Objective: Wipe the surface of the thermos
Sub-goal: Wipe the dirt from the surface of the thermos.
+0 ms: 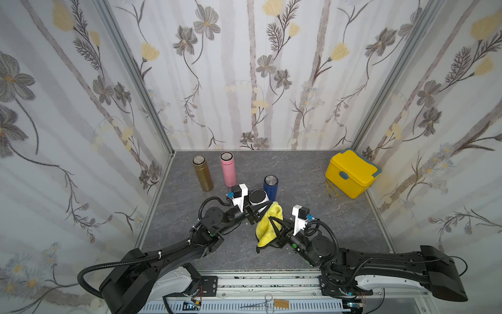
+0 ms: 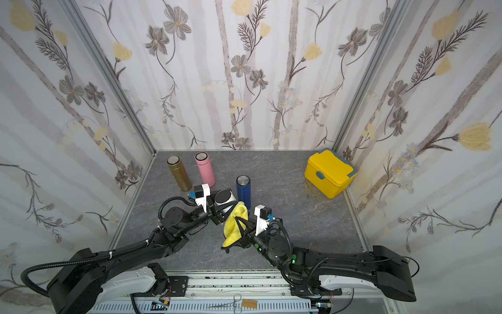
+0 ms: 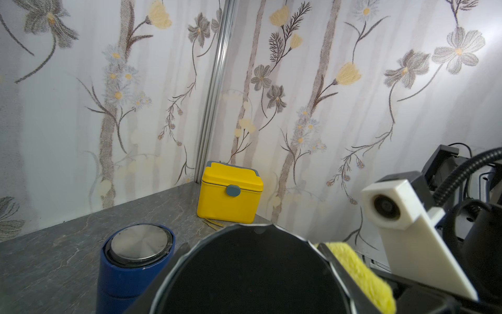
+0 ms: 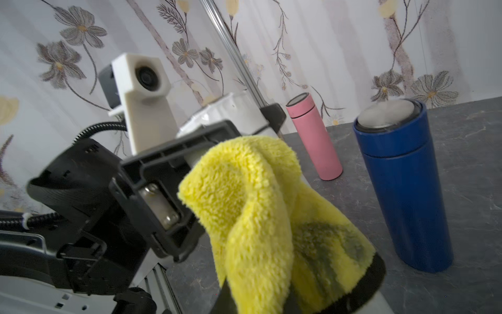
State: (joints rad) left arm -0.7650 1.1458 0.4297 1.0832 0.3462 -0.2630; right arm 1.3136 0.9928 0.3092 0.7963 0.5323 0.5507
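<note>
A white thermos [image 1: 257, 199] with a black lid [image 3: 250, 271] is lifted off the table near the middle, and my left gripper [image 1: 254, 210] is shut on its body. In both top views a fluffy yellow cloth [image 1: 267, 225] [image 2: 233, 228] hangs from my right gripper [image 1: 271, 220], which is shut on it. The cloth's upper fold lies against the side of the white thermos, next to the left gripper's finger. The left wrist view shows the cloth [image 3: 358, 269] right beside the lid. The cloth [image 4: 258, 204] covers the lower middle of the right wrist view and hides the fingertips.
A blue thermos [image 1: 270, 187] stands just behind the held one. Pink [image 1: 228, 170] and gold [image 1: 203, 174] thermoses stand at the back left. A yellow lidded box [image 1: 351, 174] sits in the back right corner, with thin yellow tweezers [image 1: 332, 190] beside it. Walls enclose three sides.
</note>
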